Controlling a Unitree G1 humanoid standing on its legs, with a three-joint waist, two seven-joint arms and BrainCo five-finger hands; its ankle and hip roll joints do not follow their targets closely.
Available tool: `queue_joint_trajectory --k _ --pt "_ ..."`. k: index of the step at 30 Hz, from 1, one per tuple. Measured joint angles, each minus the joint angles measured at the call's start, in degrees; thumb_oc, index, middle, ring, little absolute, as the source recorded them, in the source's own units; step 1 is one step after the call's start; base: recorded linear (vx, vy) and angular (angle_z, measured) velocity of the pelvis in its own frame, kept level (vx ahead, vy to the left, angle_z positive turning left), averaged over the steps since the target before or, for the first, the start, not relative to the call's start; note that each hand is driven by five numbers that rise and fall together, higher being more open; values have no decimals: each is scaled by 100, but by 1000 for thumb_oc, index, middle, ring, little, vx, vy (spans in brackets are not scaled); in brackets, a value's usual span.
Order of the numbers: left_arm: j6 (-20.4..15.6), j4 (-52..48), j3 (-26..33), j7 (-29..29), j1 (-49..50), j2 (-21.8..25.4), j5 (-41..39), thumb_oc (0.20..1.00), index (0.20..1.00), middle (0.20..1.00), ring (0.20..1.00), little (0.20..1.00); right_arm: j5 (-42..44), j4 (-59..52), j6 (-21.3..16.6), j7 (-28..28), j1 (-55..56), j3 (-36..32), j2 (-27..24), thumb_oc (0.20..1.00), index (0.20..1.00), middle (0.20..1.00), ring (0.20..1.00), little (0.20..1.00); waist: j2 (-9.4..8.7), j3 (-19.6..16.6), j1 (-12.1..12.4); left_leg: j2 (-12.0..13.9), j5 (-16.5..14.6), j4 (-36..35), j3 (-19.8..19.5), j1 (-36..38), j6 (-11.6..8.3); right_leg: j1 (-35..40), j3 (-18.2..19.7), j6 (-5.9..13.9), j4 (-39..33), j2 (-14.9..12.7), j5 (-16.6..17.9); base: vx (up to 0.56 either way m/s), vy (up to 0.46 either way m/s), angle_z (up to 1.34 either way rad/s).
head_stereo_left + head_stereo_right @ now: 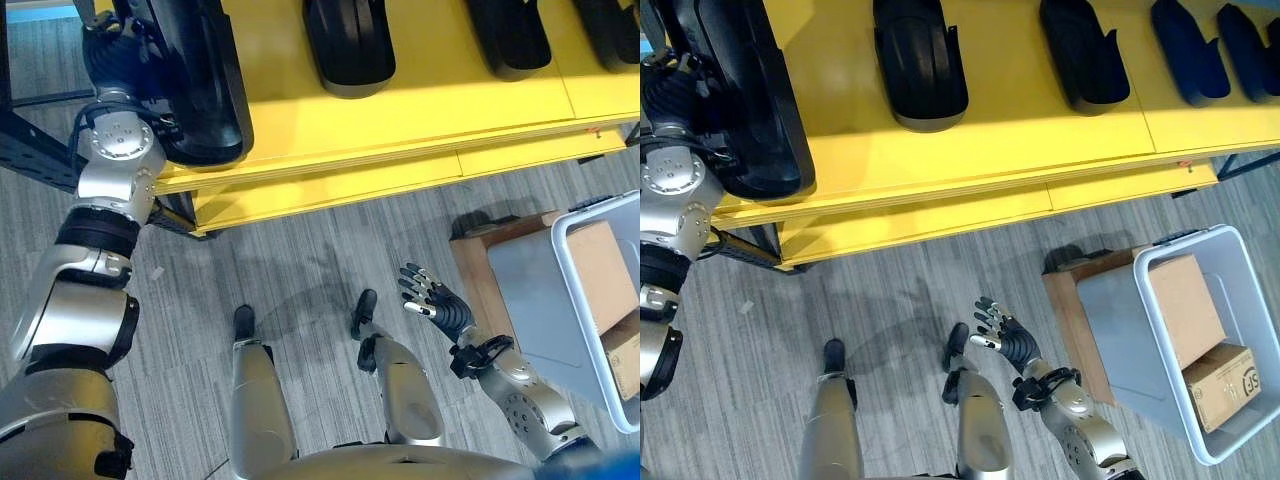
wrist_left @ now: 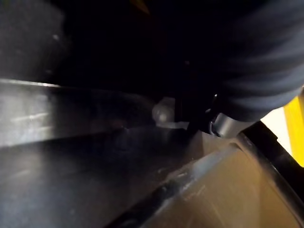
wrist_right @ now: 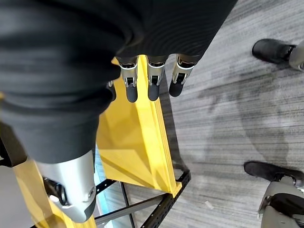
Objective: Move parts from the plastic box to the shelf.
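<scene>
Left hand (image 1: 108,40) fingers behind black part (image 1: 195,80)

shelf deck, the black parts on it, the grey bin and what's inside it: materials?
Shelf: looks like painted metal, smooth yellow, on a dark perforated frame.
Black parts: probably moulded plastic, semi-gloss with ribbed contours.
Bin: pale grey plastic, smooth walls, rolled rim.
Boxes inside the bin: brown cardboard, matte.

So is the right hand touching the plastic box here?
Apart. In the right eye view the right hand hangs open over the carpet, with bare floor and a wooden base between it and the plastic box.
</scene>
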Motion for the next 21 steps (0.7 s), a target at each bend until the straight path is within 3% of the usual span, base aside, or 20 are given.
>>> queue_joint_trajectory --k 21 --pt "145 649 0 -213 -485 107 -1074 200 200 200 200 200 14 38 22 -14 178 -21 10 1000 1000 1000 1000 1000 -55 -156 -150 -12 -172 315 164 -353 72 -260 168 57 -156 2 177 11 11 -3"
